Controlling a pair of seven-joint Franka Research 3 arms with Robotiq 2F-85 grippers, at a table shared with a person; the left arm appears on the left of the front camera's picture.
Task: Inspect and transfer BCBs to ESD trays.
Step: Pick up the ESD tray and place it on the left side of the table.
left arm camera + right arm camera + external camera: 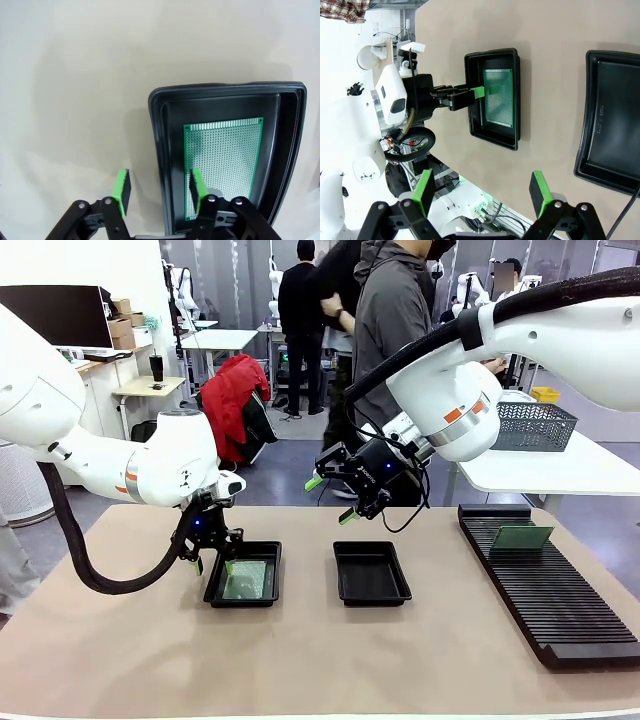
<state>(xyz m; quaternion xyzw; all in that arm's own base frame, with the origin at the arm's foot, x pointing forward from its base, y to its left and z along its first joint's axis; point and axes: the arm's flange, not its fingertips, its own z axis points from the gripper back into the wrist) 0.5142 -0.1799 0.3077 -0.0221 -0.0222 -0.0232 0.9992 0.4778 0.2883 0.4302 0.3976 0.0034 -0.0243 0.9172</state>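
Straddling the outer rim of the left ESD tray, the left gripper hangs low over the worktop with its jaws open and gripping nothing. In the left wrist view, one green pad of the left gripper stands over bare worktop just outside the tray. The other pad stands inside the rim, above one end of the BCB. Whether either pad touches the tray cannot be told. That BCB lies flat on the tray floor, square to the walls, with black floor showing round it. The right wrist view confirms this: board flat in tray, left gripper at the rim. The right ESD tray sits near the first, apart from it, near the middle of the worktop, and carries no board; its bare floor shows in the right wrist view. The right gripper is raised well above the worktop between the two trays, jaws spread wide and empty. A long black slotted rack lies along the right side, with a second BCB standing on edge in slots near its far end. A grey mesh basket rests on a white table beyond. A person stands at the far side.
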